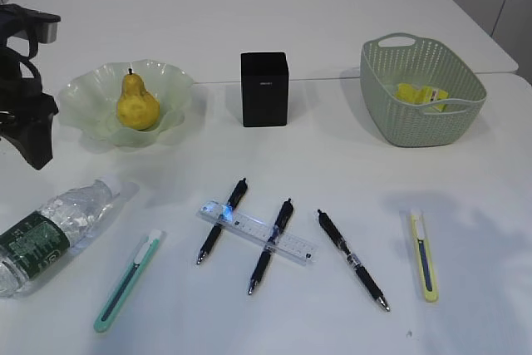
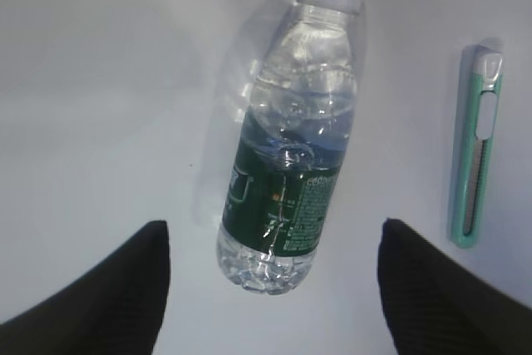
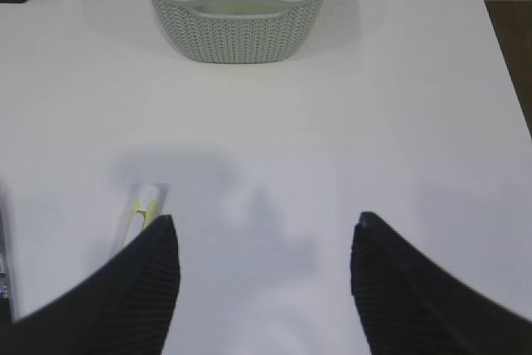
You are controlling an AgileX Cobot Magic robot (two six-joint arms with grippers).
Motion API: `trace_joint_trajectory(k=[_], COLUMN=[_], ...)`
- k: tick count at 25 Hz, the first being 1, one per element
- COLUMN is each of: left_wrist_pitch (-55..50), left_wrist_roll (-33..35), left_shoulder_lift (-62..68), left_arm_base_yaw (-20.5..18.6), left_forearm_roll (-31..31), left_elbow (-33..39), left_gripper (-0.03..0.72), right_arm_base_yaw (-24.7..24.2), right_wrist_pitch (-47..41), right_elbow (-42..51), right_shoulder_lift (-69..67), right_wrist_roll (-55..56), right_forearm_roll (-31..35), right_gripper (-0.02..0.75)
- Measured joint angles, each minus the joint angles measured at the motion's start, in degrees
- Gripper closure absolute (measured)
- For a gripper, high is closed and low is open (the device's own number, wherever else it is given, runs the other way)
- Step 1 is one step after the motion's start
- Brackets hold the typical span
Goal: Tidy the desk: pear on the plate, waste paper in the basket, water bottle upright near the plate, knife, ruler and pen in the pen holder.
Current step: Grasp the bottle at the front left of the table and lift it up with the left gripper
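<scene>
The yellow pear [image 1: 137, 104] sits in the wavy glass plate [image 1: 87, 97]. Yellow waste paper [image 1: 421, 95] lies in the grey-green basket [image 1: 399, 114]. The water bottle [image 2: 291, 147] lies on its side at the front left, its base between the tips of my open left gripper [image 2: 273, 223], which hangs above it. Beside it lies a green knife [image 2: 475, 155]. A clear ruler [image 1: 258, 233] rests across two of the three black pens [image 1: 222, 220]. The black pen holder [image 1: 264, 89] stands mid-table. My right gripper [image 3: 264, 217] is open over bare table, next to a yellow knife [image 3: 145, 205].
The left arm [image 1: 25, 106] stands at the table's left edge beside the plate. A third pen [image 1: 352, 259] lies between the ruler and the yellow knife [image 1: 424, 255]. In the right wrist view the basket [image 3: 237, 35] is straight ahead.
</scene>
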State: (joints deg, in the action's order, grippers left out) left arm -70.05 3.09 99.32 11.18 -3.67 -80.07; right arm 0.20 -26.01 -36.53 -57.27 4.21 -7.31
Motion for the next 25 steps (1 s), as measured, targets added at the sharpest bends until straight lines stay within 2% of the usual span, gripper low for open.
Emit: trace_joint_trajectory(k=[7, 10, 14, 25], left_wrist_pitch=[4.1, 5.6, 6.7, 7.8], left_wrist_roll=[2.1, 3.9, 5.2, 5.6], left_shoulder_lift=[0.0, 0.8, 4.0, 13.8], left_arm_base_yaw=[0.0, 0.0, 0.0, 2.3], left_forearm_roll=[1.2, 1.2, 1.3, 0.0], left_elbow=[-0.1, -0.1, -0.1, -0.2], left_gripper=[0.137, 0.109, 0.085, 0.082], right_arm_base_yaw=[0.0, 0.0, 0.0, 0.0], right_wrist_pitch=[0.0, -0.1, -0.3, -0.9], right_elbow=[0.0, 0.0, 0.0, 0.0], right_shoulder_lift=[0.0, 0.0, 0.0, 0.0], right_wrist_roll=[0.1, 0.1, 0.1, 0.2], right_forearm_roll=[0.0, 0.0, 0.0, 0.0], right_gripper=[0.227, 0.227, 0.227, 0.227])
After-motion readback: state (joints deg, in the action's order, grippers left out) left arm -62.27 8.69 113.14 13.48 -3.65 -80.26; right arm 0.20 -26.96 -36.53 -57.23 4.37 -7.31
